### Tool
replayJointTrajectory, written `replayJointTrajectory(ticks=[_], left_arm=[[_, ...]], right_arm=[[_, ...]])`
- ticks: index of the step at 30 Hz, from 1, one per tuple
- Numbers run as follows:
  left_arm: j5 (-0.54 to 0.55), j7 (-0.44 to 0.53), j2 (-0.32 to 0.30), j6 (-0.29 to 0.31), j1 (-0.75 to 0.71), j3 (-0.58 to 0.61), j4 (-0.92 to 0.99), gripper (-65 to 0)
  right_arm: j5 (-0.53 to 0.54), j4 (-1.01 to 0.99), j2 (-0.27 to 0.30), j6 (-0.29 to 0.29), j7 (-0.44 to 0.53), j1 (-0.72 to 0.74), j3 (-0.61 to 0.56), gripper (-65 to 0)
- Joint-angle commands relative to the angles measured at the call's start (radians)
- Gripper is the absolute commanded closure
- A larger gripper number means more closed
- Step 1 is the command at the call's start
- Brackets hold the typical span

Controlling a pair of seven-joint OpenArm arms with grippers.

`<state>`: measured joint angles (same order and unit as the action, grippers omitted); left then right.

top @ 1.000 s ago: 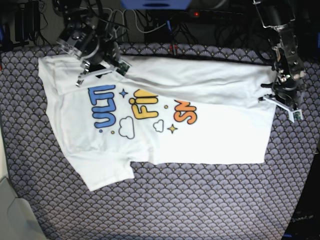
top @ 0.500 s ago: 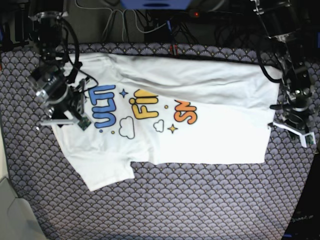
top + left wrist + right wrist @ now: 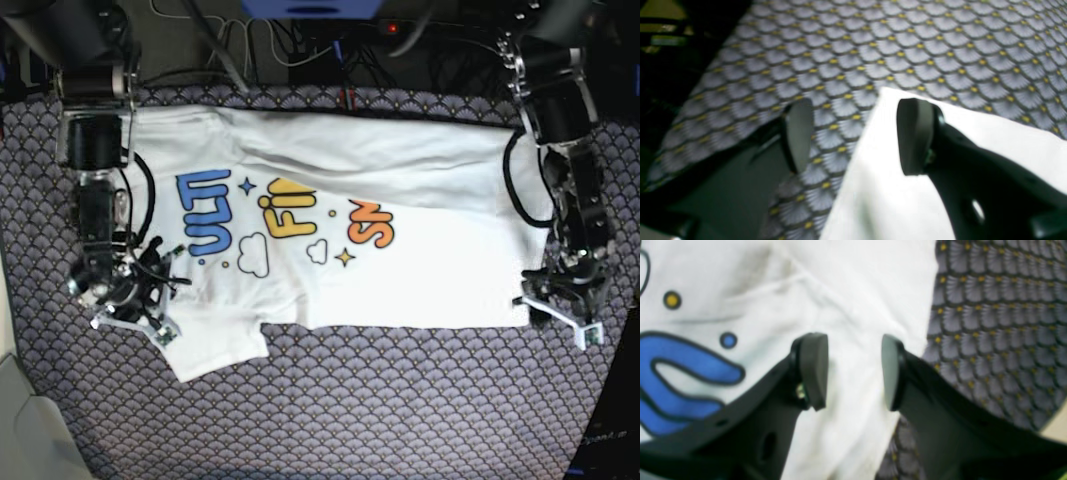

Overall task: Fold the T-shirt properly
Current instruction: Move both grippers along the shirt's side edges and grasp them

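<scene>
The T-shirt lies print-up on the patterned surface, long axis running across the base view, sleeves toward that view's left. The left claw gapes wide over a hem corner, gripping nothing. The right claw stands parted, released, above the sleeve edge beside the blue print

White T-shirt, print: blue letters, yellow letters, orange letters, white clouds, small stars and dots. Tablecloth grey-purple fan-scale pattern, yellow dots, dark outlines. Black claws: left gripper, right gripper, grey pads.
</scene>
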<state>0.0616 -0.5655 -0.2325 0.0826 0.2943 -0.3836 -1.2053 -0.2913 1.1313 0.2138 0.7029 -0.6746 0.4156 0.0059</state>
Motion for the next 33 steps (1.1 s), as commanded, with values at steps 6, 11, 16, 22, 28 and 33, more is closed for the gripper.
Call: replayJointTrajectory(ticks=[6, 11, 16, 22, 28, 33], left_arm=[[-0.001, 0.046, -0.017, -0.010, 0.125, 0.038, 0.095, -38.6], [-0.001, 0.163, -0.017, -0.011, 0.159, 0.039, 0.187, -38.8], [-0.015, 0.200, -0.017, -0.014, 0.196, 0.039, 0.265, -38.7], [-0.069, 0.201, -0.011, -0.014, 0.191, 0.038, 0.276, -38.7], [-0.069, 0.201, -0.017, -0.014, 0.184, 0.033, 0.282, -38.6], [-0.069, 0.201, -0.017, -0.013, 0.167, 0.035, 0.284, -38.8]], right_arm=[[0.002, -0.110, 0.046, -0.005, 0.148, 0.079, 0.004, -27.4], [0.005, -0.185, 0.078, -0.005, 0.197, 0.095, 0.055, -27.5], [0.005, -0.274, 0.080, -0.005, 0.247, 0.131, 0.191, -27.5], [0.005, -0.343, 0.094, -0.005, 0.301, 0.131, 0.253, -27.5], [0.005, -0.376, 0.089, -0.005, 0.307, 0.124, 0.254, -27.5], [0.005, -0.376, 0.077, -0.005, 0.307, 0.124, 0.251, -26.7]])
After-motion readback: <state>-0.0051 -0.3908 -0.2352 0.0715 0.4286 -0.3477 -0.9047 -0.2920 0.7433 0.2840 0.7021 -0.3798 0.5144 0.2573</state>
